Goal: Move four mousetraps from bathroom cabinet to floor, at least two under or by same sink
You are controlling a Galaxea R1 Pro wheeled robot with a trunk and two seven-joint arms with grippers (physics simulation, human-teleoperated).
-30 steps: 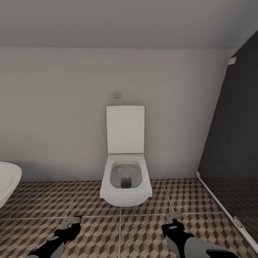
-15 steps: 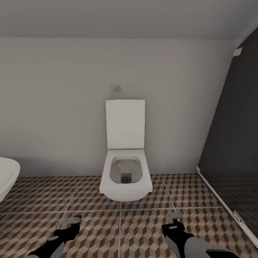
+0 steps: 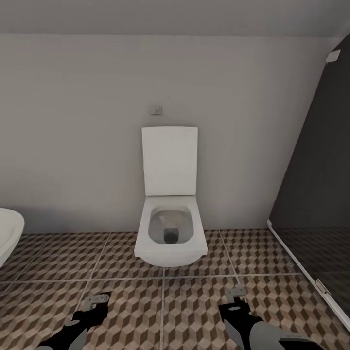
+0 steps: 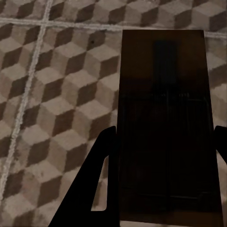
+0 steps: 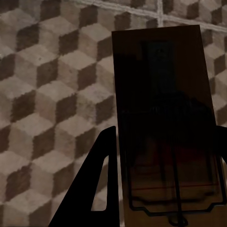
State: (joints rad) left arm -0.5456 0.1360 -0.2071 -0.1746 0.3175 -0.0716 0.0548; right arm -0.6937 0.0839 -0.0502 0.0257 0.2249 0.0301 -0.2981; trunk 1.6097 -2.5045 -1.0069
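Facing the toilet [image 3: 170, 214] over the bathroom floor [image 3: 126, 311]. Left gripper [image 4: 161, 156] clamped on a mousetrap [image 4: 163, 123], right gripper [image 5: 163, 156] on a second mousetrap [image 5: 163, 113]. Best: swing toward the sink, keep both grips firm, lower flat.

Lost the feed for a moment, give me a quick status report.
Left gripper shut on a mousetrap. Right gripper shut on another mousetrap. Toilet dead ahead on the bathroom floor.
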